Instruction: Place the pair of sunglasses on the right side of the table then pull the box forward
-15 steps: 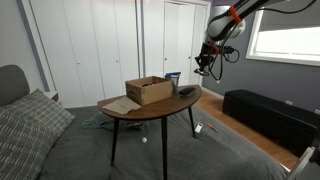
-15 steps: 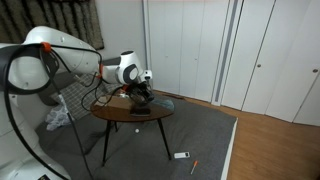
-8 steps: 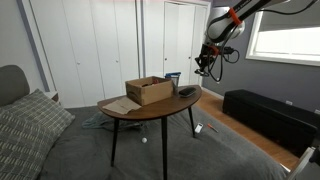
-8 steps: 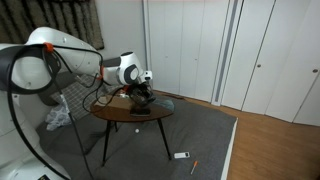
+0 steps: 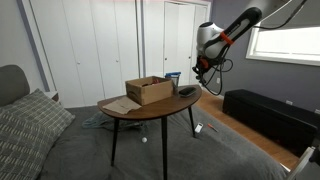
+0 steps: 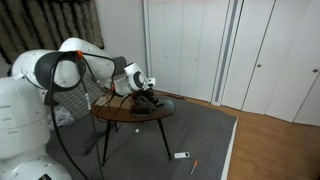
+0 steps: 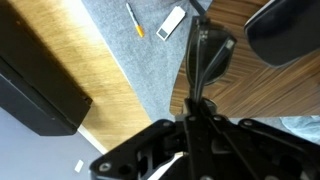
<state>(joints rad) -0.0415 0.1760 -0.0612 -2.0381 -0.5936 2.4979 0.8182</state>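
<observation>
**Sunglasses being lowered toward the table end, gripper closed on them**

In an exterior view, the table (image 5: 165, 104) carries the box (image 5: 148, 90) near its middle, flaps up. A flat tan sheet (image 5: 120, 105) lies just beside the box, on the side toward the couch (image 5: 12, 85). A dark glasses case lies on the top at the opposite end, apart from the box. The gripper (image 5: 203, 71) hangs above and slightly beyond it, clear of the wood; its fingers are too small here to judge. A black bench (image 5: 265, 115) stands on the floor past that end.

In an exterior view from another spot, the arm (image 6: 95, 72) reaches over the table (image 6: 135, 117) and the gripper (image 6: 151, 93) sits above its top. The box shows on the table to the left of the arm, but the sunglasses cannot be made out (the arm and the dark clutter there hide them). A white object (image 6: 182, 155) and an orange pen (image 6: 195, 164) lie on the carpet.

In the wrist view, the gripper (image 7: 190, 100) enters from the bottom, its fingers drawn together with the sunglasses' temple between them. Just past the tips the sunglasses (image 7: 209, 55) are held out over the table (image 7: 255, 100) at its edge, with the dark case toward the upper corner. Beyond the edge are the white object (image 7: 172, 20), the pen (image 7: 133, 20) and the bench (image 7: 40, 95).
</observation>
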